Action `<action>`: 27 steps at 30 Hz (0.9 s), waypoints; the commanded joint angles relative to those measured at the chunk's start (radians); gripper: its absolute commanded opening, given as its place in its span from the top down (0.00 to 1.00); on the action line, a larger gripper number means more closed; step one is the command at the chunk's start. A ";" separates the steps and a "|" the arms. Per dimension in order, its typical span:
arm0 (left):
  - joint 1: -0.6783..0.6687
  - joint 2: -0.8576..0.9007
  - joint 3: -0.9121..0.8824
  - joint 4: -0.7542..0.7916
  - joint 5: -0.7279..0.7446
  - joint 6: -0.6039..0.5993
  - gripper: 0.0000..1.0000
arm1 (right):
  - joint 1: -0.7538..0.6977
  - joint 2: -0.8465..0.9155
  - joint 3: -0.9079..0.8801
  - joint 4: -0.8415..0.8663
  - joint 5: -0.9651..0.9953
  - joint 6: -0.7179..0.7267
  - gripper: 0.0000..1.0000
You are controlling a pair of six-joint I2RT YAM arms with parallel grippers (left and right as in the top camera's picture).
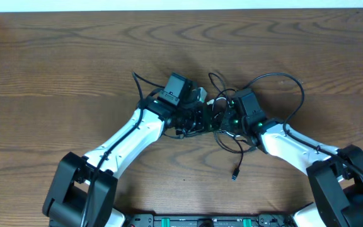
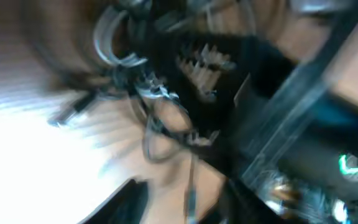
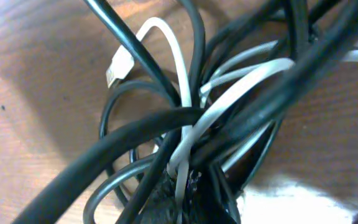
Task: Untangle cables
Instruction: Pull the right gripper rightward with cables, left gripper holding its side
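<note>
bench: brown wood grain | cables: black and white, one knot between both sets of fingers | right fingers: clenched on the cables | left fingers: against the knot, view blurred, cannot tell their state | black plug: on bench, below right fingers | white plug: loose, above the knot

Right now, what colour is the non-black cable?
White cable, clearest in the right wrist view.
</note>
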 commanded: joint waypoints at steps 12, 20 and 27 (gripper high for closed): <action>0.016 0.009 0.001 0.171 -0.276 -0.180 0.87 | -0.164 -0.305 -0.018 -0.305 -0.536 -0.319 0.99; 0.016 0.009 0.001 0.172 -0.283 -0.180 0.84 | -0.228 -0.669 0.019 -0.510 -0.571 -0.198 0.99; 0.016 0.009 0.001 0.174 -0.289 -0.179 0.75 | -0.200 -0.682 0.020 -0.386 -0.449 -0.052 0.99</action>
